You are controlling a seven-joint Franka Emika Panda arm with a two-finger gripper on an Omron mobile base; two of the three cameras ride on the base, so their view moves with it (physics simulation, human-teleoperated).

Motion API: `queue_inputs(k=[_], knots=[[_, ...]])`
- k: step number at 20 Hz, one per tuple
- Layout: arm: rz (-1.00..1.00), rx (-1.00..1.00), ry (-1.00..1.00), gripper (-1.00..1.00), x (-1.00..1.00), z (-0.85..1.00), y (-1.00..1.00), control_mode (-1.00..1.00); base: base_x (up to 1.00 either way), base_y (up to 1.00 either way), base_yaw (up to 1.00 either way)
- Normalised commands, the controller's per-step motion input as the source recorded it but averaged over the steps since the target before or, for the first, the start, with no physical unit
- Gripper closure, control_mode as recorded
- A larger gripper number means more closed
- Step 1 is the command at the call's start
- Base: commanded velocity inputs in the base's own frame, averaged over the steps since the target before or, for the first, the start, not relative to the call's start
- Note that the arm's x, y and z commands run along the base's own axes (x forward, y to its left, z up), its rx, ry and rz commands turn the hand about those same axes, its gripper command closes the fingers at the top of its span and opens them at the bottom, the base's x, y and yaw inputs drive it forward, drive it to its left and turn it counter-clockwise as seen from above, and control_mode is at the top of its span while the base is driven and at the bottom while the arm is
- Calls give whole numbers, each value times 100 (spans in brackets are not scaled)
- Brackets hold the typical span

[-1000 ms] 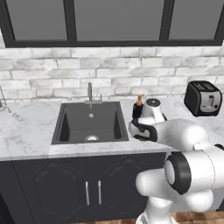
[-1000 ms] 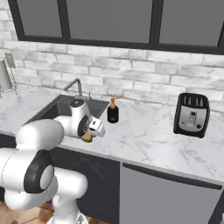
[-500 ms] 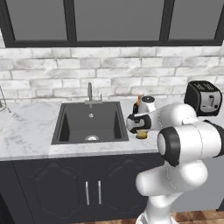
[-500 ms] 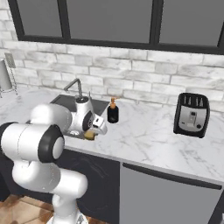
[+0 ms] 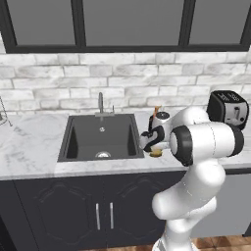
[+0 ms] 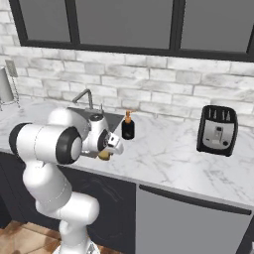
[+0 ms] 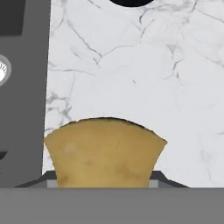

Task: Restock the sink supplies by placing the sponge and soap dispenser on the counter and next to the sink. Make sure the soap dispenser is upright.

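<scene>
Sponge [image 7: 104,153] held between widely parted jaws, long axis up-and-down in hand view, just above marble surface [image 7: 144,74] right of sink [image 5: 100,139]; soap dispenser [image 6: 128,126] upright behind.

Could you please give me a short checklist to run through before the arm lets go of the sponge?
1. Sponge held in the gripper: ok.
2. Sponge over the counter, not over the sink: ok.
3. Sponge resting on the counter: cannot tell.
4. Drop spot right beside the sink edge: ok.
5. Soap dispenser upright on the counter near the sink: ok.
6. Gripper clear of the dispenser: ok.
</scene>
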Motion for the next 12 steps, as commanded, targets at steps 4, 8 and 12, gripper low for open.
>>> queue_inputs(k=[4, 8, 12], knots=[[0, 0, 0, -100, 39, -16, 0, -100, 0, 0, 0], [0, 0, 3, -100, 22, -22, 0, -100, 0, 0, 0], [0, 0, 0, -100, 4, -5, -2, -100, 0, 0, 0]])
